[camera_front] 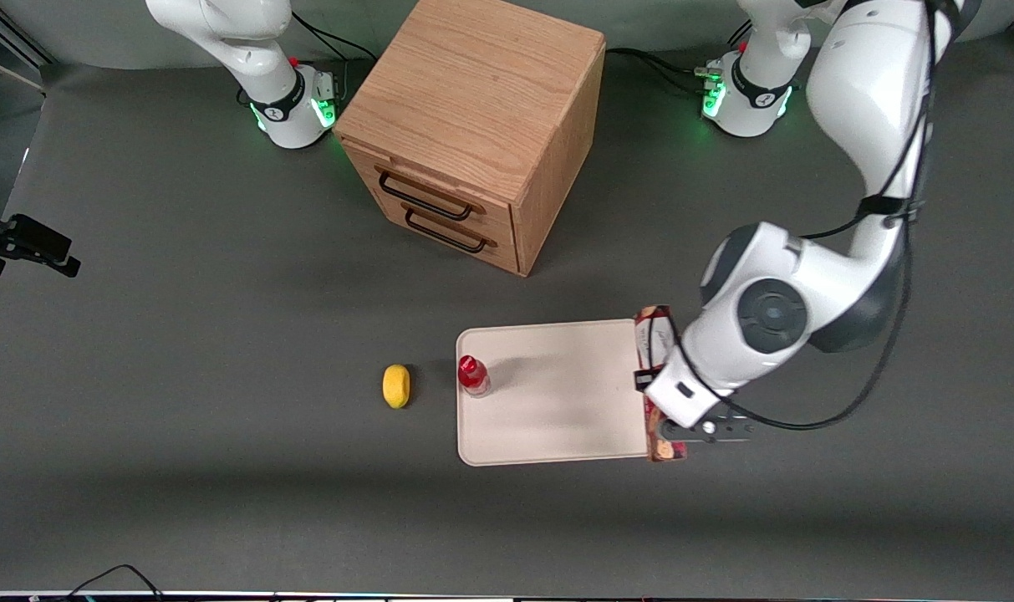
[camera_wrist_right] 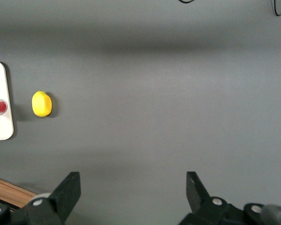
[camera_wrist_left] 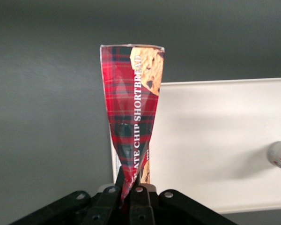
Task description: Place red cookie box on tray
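A: What is the left gripper (camera_wrist_left: 131, 194) doing?

B: Its fingers are clamped near the middle of the red cookie box (camera_wrist_left: 131, 112), pinching the carton so its sides fold inward there. In the front view the gripper (camera_front: 670, 431) sits at the tray's edge that faces the working arm's end of the table.

A: And the red cookie box (camera_front: 653, 334) itself?

B: It runs along that same edge of the tray (camera_front: 557, 401), partly over the rim, and its length lies parallel to that edge. I cannot tell whether it touches the tray.

A: What else is by the tray (camera_wrist_left: 215, 140)?

B: A small red-capped bottle (camera_front: 473, 375) stands on it, at the edge toward the parked arm's end. A yellow lemon (camera_front: 396, 385) lies on the table just off that edge. A wooden drawer cabinet (camera_front: 473, 125) stands farther from the front camera than the tray.
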`<control>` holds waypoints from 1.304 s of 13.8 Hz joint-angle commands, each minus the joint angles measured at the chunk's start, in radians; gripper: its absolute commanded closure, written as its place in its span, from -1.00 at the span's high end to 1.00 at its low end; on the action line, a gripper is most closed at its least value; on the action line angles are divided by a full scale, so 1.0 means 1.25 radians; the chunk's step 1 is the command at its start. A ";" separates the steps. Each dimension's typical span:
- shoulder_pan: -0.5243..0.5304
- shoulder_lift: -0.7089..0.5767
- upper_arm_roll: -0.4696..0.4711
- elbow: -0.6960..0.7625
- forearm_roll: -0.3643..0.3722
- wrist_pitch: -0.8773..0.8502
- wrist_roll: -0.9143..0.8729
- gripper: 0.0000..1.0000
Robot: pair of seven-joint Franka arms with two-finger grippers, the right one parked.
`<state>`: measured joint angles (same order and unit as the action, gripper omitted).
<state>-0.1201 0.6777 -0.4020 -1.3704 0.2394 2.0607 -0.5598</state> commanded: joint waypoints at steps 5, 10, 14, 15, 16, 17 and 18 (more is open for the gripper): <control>0.002 0.004 0.006 -0.217 0.061 0.254 -0.075 -1.00; 0.003 0.004 0.025 -0.213 0.062 0.255 -0.080 1.00; 0.017 -0.085 0.052 -0.212 0.049 0.234 -0.060 1.00; 0.031 -0.120 0.053 -0.212 0.048 0.202 -0.032 1.00; 0.046 -0.148 0.053 -0.203 0.042 0.153 -0.004 1.00; 0.059 -0.180 0.054 -0.192 0.005 0.107 0.031 1.00; 0.071 -0.217 0.075 -0.191 -0.050 0.063 0.077 1.00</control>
<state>-0.0570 0.5142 -0.3378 -1.5890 0.2616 2.2371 -0.5610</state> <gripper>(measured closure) 0.000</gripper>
